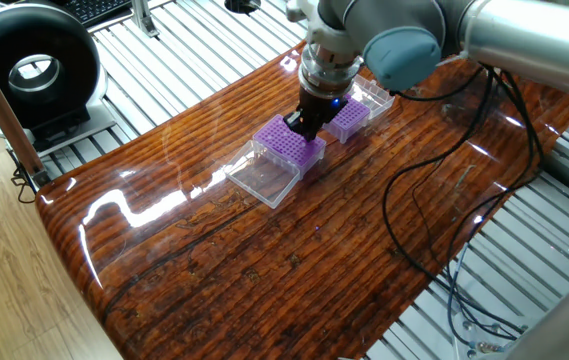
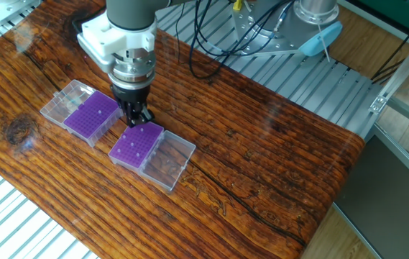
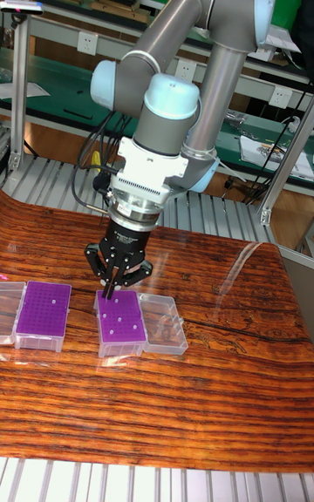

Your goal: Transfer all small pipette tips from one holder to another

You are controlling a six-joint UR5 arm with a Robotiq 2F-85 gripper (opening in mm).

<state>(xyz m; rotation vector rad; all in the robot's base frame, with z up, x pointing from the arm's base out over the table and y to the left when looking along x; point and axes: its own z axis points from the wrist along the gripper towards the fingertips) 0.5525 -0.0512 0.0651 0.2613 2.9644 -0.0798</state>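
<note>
On the wooden worktop [image 2: 262, 144] two purple grid racks sit with clear lids hinged open. The claw [image 3: 111, 289] hangs over the far edge of the rack [image 3: 120, 322] beside it, fingers drawn close together; whether they pinch anything I cannot tell. Several small pipette tips [image 3: 115, 320] show as pale dots in this rack, and one in the other rack [image 3: 44, 313].
</note>
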